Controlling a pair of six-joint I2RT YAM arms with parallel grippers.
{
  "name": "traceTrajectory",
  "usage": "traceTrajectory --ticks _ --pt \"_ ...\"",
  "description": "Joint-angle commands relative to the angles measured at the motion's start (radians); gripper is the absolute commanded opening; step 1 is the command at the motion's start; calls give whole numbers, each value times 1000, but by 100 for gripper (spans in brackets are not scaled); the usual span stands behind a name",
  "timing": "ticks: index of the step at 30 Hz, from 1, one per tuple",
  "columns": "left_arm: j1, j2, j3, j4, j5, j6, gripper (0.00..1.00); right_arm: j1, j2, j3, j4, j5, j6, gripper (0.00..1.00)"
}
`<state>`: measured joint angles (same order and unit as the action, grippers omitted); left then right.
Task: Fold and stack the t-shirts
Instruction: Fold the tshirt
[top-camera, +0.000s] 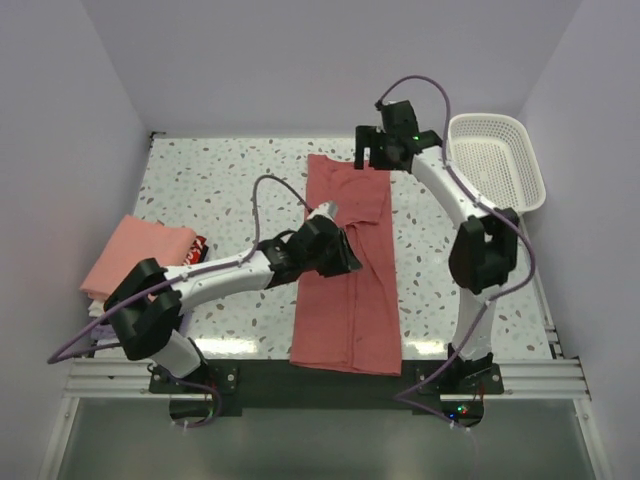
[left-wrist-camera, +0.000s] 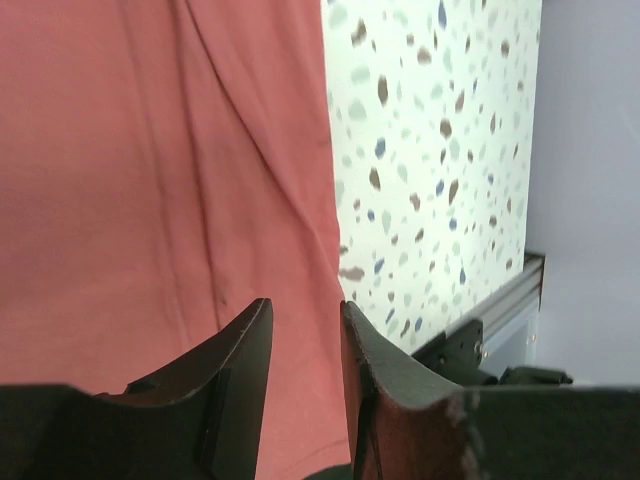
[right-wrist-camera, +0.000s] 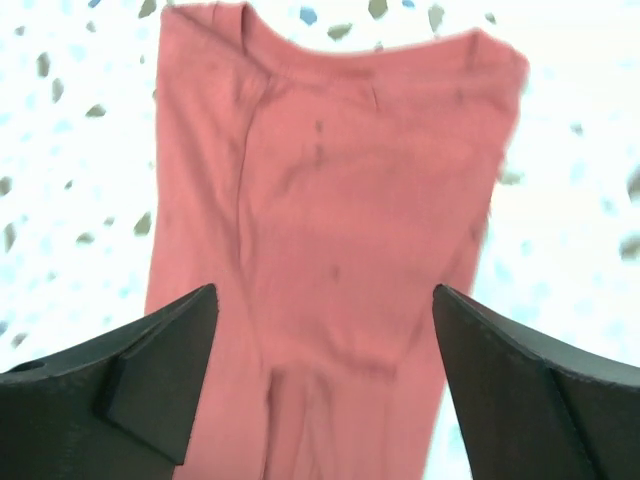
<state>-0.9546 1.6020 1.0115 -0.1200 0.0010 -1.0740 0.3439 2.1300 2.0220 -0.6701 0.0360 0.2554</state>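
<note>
A brick-red t-shirt (top-camera: 345, 290) lies on the speckled table as a long narrow strip, running from the far middle to the near edge. My left gripper (top-camera: 348, 258) hovers over the strip's middle near its right edge; in the left wrist view (left-wrist-camera: 305, 305) its jaws stand a little apart with only the flat shirt (left-wrist-camera: 150, 180) showing between them. My right gripper (top-camera: 372, 158) is at the strip's far end; in the right wrist view (right-wrist-camera: 323, 290) it is wide open and empty above the shirt's (right-wrist-camera: 330, 180) neck end. A folded salmon-pink t-shirt (top-camera: 135, 250) tops a stack at the left edge.
A white lattice basket (top-camera: 500, 160) stands at the back right. Dark and red folded shirts lie under the pink one in the stack. White walls enclose the table on three sides. The metal rail (top-camera: 320, 375) runs along the near edge.
</note>
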Motion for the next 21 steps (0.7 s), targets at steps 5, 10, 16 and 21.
traceTrajectory --ticks 5,10,16,21 --pt "123 -126 -44 -104 -102 115 42 16 -575 -664 195 -35 197 75" --pt "198 -68 19 -95 -62 196 44 162 -865 -1008 184 36 275 63" --pt "241 153 280 -156 -143 344 46 274 -1070 -1244 201 -7 395 58" --pt "266 346 446 -75 -121 428 45 308 -1150 -1295 141 -54 418 52"
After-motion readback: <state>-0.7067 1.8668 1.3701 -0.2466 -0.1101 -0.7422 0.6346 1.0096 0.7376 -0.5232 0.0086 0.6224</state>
